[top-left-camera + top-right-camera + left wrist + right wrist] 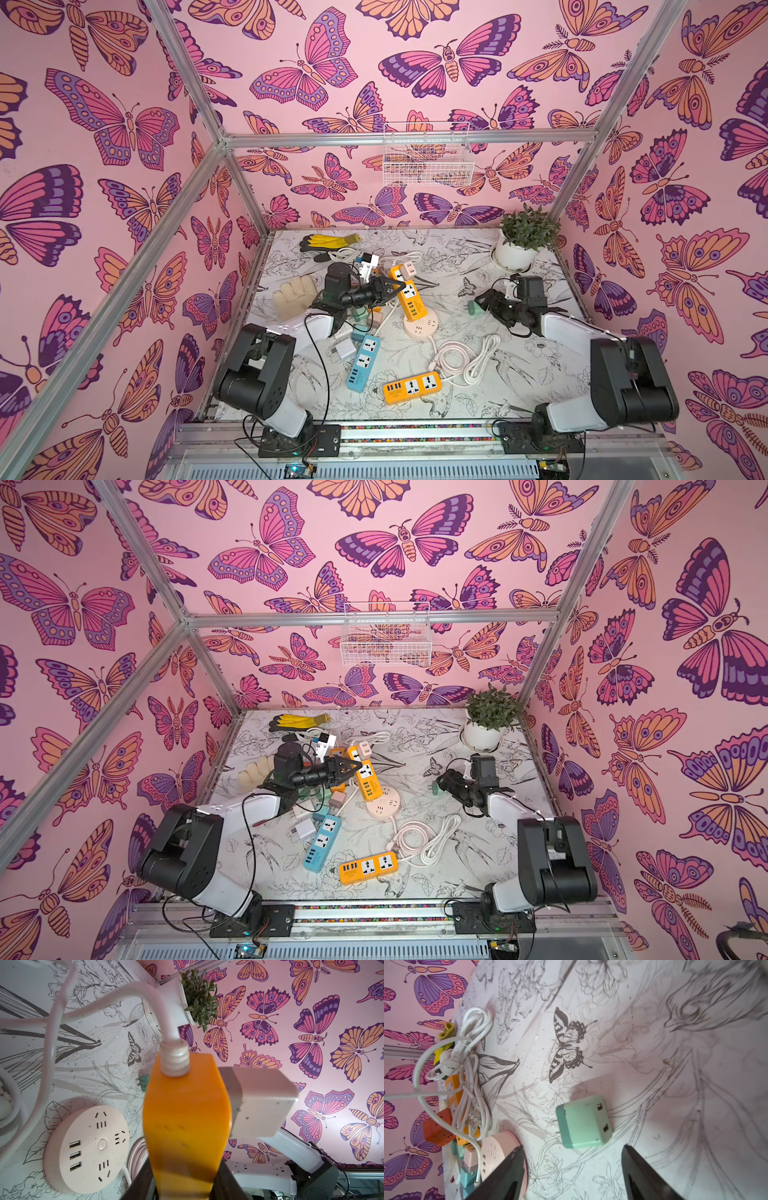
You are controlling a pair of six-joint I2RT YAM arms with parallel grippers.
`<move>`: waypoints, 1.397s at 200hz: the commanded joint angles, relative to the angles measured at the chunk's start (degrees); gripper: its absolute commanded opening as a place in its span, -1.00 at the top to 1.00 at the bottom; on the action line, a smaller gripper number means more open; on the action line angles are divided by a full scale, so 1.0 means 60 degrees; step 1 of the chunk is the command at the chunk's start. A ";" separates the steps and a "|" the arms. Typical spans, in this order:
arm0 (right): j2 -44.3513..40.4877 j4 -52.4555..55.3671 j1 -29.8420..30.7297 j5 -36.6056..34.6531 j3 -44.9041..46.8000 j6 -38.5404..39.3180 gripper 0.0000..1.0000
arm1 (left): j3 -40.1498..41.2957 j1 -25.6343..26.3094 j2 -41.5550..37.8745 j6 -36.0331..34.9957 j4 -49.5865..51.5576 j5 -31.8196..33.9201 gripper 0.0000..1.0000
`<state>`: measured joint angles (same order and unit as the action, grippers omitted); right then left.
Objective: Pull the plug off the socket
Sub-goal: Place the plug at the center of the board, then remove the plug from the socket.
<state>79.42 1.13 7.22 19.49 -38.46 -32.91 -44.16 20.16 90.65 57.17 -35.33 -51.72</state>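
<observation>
The green plug [583, 1122] lies loose on the table [675, 1105] with no socket around it. Two small slots show on one face. The right gripper [572, 1150] has its jaws spread wide and grips nothing. In the right wrist view the plug sits just ahead of the two dark fingers [508, 1167], in line with the gap between them and touching neither.

In a top view the same plug [472, 308] shows right at the tip of the right gripper [481, 300], which reaches in from the 4 o'clock side of the table and points toward 10 o'clock. From the round socket [420, 328] near the table's middle, the plug lies between 2 and 3 o'clock.

The left gripper [395, 286] is clamped on the orange power strip [409, 297], with its fingers closed on the strip's two sides (the left wrist view is filled with it). This strip runs from about 11 to 5 o'clock, and its near end reaches the round socket's rim. A pale plug [259, 1103] is seated in its face near the cord end. The green plug is well apart from this gripper, toward 3 o'clock of it.

A potted plant [513, 255] stands at the table's 1 o'clock corner. A blue power strip [363, 361] lies at about 7 o'clock from the round socket.
</observation>
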 commanded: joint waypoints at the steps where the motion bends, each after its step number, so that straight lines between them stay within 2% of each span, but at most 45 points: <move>1: -0.1774 0.0939 -0.0010 -0.0306 -0.0191 0.1400 -0.59 | -0.0201 0.0106 0.0146 -0.0453 -0.0435 -0.0232 0.63; 22: -0.2951 -0.0867 0.0457 0.1695 0.0261 0.1374 -0.57 | -0.0220 0.0247 0.0244 -0.0788 -0.0129 -0.0058 0.63; 30: -0.3086 -0.1455 0.0970 0.2134 0.0226 0.1238 -0.57 | -0.0255 0.0322 0.0286 -0.0955 0.0096 0.0037 0.63; 39: -0.3045 -0.1318 0.1743 0.2204 -0.0173 0.1357 -0.57 | -0.0272 0.0407 0.0354 -0.1107 0.0261 0.0154 0.63; 46: -0.2932 -0.0817 0.2406 0.1911 -0.0653 0.1629 -0.56 | -0.0272 0.0460 0.0387 -0.1164 0.0342 0.0243 0.63; 67: -0.2272 0.0644 0.4263 -0.0082 -0.2068 0.2084 -0.56 | -0.0257 0.0614 0.0368 -0.1348 0.0701 0.0524 0.63; 98: -0.1028 0.2266 0.5513 -0.2188 -0.3686 0.1882 -0.56 | -0.0390 0.0796 0.0143 -0.1855 0.1648 0.0939 0.63; 140: 0.0305 0.3688 0.5917 -0.3460 -0.5020 0.1131 -0.45 | -0.0473 0.0873 0.0065 -0.1940 0.1827 0.1036 0.63; 198: 0.1401 0.3527 0.5963 -0.2147 -0.5656 0.0955 -0.12 | -0.0521 0.0961 0.0088 -0.1967 0.1875 0.1018 0.63; 211: 0.1592 0.3461 0.5959 -0.1990 -0.5739 0.0929 0.00 | -0.0506 0.0961 0.0059 -0.1969 0.1875 0.1012 0.63; 243: 0.1691 0.3509 0.5957 -0.1845 -0.5930 0.0914 0.39 | -0.0506 0.0961 0.0030 -0.2026 0.1932 0.0952 0.63; 264: 0.1691 0.3641 0.5961 -0.1966 -0.5943 0.0911 0.54 | -0.0520 0.0947 0.0013 -0.2148 0.2139 0.1038 0.63; 279: 0.1462 0.3837 0.5959 -0.2432 -0.5836 0.0884 0.58 | -0.0507 0.0881 0.0028 -0.2160 0.2241 0.1121 0.63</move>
<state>89.62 22.28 42.54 6.66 -71.75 -26.55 -46.06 25.96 92.40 45.82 -22.33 -46.00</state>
